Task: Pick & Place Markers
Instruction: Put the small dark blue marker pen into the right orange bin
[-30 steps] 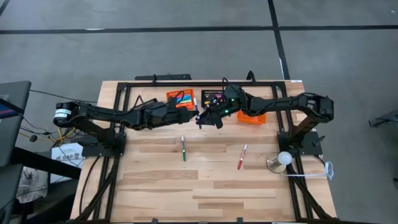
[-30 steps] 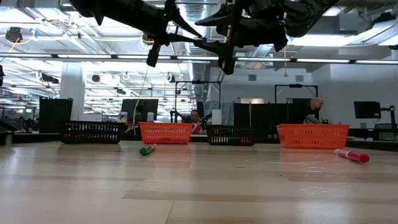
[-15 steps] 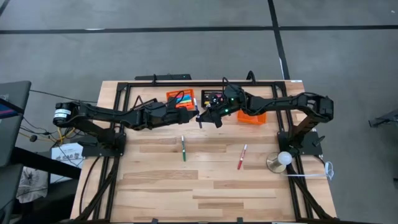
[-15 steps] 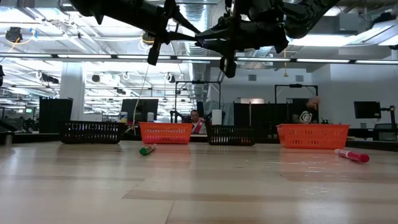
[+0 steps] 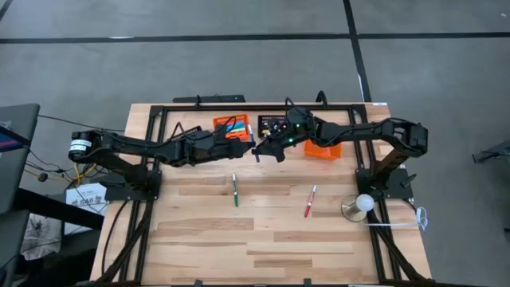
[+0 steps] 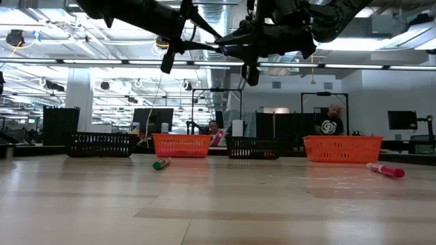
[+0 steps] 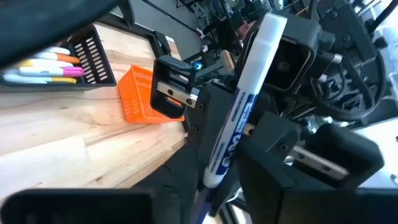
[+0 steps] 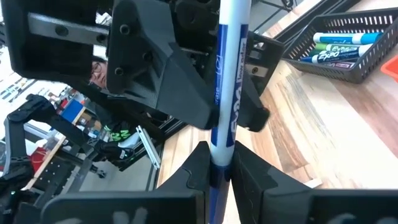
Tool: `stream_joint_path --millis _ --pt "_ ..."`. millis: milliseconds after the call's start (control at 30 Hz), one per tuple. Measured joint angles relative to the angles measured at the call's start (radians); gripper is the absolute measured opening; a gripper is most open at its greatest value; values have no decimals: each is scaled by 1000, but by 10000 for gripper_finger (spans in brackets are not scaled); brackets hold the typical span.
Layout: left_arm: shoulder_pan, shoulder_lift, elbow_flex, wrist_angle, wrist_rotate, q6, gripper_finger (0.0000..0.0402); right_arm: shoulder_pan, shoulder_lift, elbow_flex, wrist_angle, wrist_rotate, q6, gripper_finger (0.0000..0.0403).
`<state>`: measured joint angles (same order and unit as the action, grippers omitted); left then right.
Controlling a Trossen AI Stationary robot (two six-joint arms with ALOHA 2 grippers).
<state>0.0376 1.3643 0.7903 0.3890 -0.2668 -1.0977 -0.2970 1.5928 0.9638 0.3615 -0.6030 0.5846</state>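
From above, the two arms meet nose to nose over the far middle of the bench [image 5: 239, 239], the left gripper [image 5: 249, 148] and the right gripper [image 5: 261, 150] almost touching, which reads as a hand-over in mid-air near the baskets along the far edge; a green marker [image 5: 235, 190] and a red marker [image 5: 310, 201] lie apart on the bare wood nearer the front, presumably waiting their turn. In the low view both arms hang high above the bench, stretched level toward each other, well clear of the orange basket [image 6: 180, 145] and the black basket [image 6: 253, 147]. The left wrist view shows a white-and-blue marker [image 7: 239, 112] between the dark fingers, though whether the left gripper has let go is hard to tell here. In the right wrist view the right gripper [image 8: 214, 163] is clamped on that marker's blue end, holding it about level.
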Motion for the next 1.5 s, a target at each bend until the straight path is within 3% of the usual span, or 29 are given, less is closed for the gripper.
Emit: stream_joint_path --millis 300,467,767,1000,1200,1500 --pt "0 1 -1 0 0 24 208 -14 -2 1 -8 -4 6 31" --pt "0 1 -1 2 4 78 246 -32 -2 1 -19 -4 5 31" --pt "0 -27 -2 1 5 137 259 -98 -23 1 -154 -6 -64 31" --pt "0 -66 -2 -3 5 284 258 -159 -91 1 -277 13 -141 31" --pt "16 -68 -2 -32 5 317 255 -205 -201 1 -535 117 -269 31" --pt "38 -68 -130 -36 1 335 254 -214 -329 1 -991 420 -433 31"
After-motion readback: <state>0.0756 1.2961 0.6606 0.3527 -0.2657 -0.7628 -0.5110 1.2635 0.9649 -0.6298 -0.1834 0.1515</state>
